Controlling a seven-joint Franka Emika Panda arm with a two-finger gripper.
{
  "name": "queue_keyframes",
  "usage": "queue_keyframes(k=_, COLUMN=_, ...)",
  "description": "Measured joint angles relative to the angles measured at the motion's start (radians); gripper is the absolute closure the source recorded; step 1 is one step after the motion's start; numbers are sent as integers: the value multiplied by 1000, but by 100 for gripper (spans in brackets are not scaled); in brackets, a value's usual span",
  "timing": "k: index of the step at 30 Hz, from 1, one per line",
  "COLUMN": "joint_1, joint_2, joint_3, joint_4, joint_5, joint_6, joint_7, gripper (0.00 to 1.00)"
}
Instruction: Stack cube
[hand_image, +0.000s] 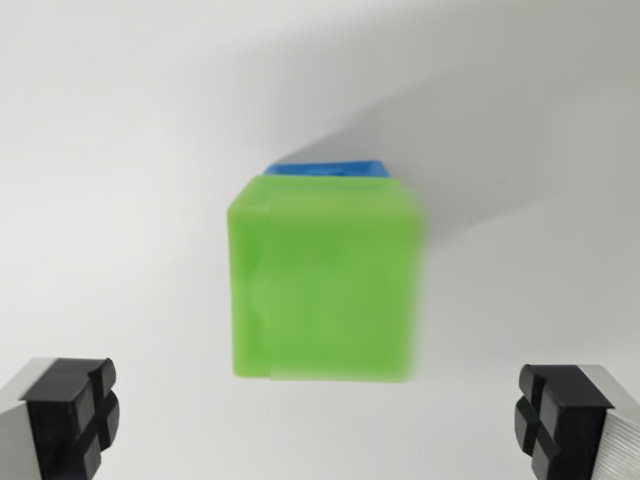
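A green cube (325, 280) fills the middle of the wrist view, slightly blurred. Just behind its top edge a strip of a blue cube (328, 169) shows; the green one appears to rest on top of it and hides most of it. My gripper (322, 425) is open, its two black fingertip pads (72, 415) at the bottom corners, wide apart on either side of the green cube. Nothing is between the fingers, and they do not touch the cube.
A plain white surface (120, 150) lies all around the cubes. A soft grey shadow (480, 150) runs up and toward the wrist view's right from the stack.
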Motion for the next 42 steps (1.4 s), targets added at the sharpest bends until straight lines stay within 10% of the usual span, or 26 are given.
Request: queue_keyframes(k=42, joint_1=1, joint_2=-204, joint_3=-3, joint_4=159, joint_5=-11, joint_6=-360, joint_7=8, gripper=0)
